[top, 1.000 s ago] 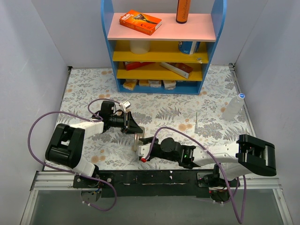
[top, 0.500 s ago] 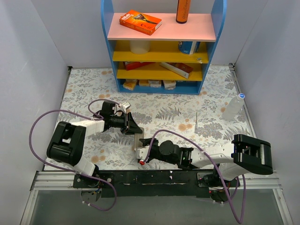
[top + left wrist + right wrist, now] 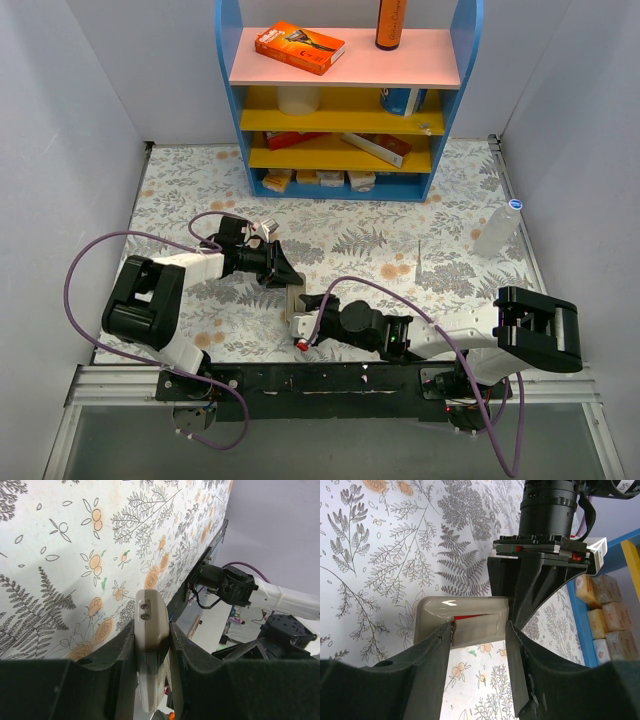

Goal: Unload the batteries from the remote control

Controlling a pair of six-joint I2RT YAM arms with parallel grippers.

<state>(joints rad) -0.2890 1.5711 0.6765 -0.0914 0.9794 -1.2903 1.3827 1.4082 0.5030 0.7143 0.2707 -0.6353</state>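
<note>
The grey remote control point(image 3: 294, 302) is held off the table by my left gripper point(image 3: 285, 275), which is shut on its far end. In the left wrist view the remote point(image 3: 152, 620) is pinched between the jaws of the left gripper point(image 3: 152, 645). In the right wrist view the remote point(image 3: 432, 612) has its small grey cover plate point(image 3: 485, 630) tilted up, and a red battery point(image 3: 470, 616) shows in the gap. My right gripper point(image 3: 480, 627) is open and straddles the plate, with the left fingertip point(image 3: 447, 630) at the plate's edge. Only one battery shows.
A blue shelf unit point(image 3: 340, 100) with boxes and a bottle stands at the back. A plastic bottle point(image 3: 498, 228) stands at the right. A small red spot point(image 3: 302, 344) sits by the right fingers; I cannot tell what it is. The table edge is just in front of the right gripper.
My right arm has drawn in a little to the left, closer to the remote. My left gripper holds the remote in nearly the same place.
</note>
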